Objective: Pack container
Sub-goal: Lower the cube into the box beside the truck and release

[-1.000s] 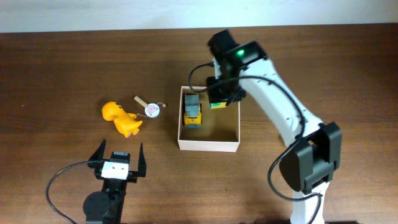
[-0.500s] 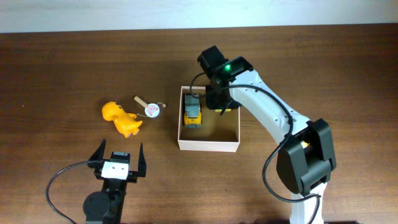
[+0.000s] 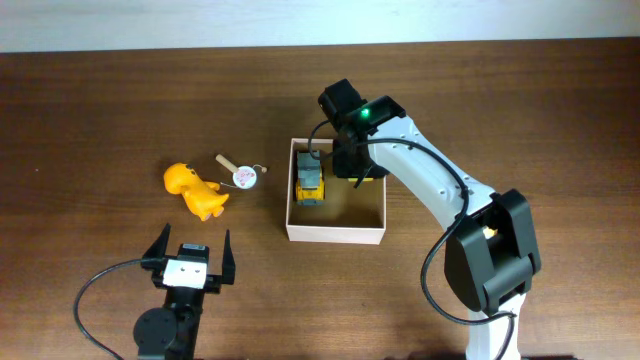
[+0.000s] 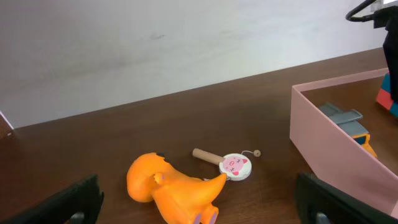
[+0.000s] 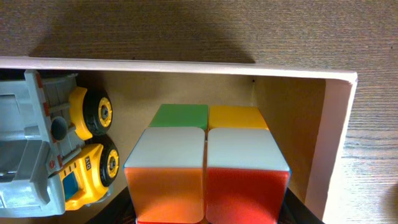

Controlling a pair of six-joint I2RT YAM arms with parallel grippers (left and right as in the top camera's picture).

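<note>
Container (image 3: 336, 234) beneath right end effector (image 3: 354, 171) gripping colour cube (image 5: 207, 165).

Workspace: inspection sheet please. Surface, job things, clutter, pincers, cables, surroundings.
Surface: wooden table, nothing spilled.
Job's things: container holds a toy truck; orange dinosaur and stick toy lie outside it.
Clutter: nothing seen.
Pincers: right pincer shut on colour cube over the container; left pincer open, empty.
Cables: black cable loops near the left pincer.
Surroundings: pale wall behind the table.
</note>
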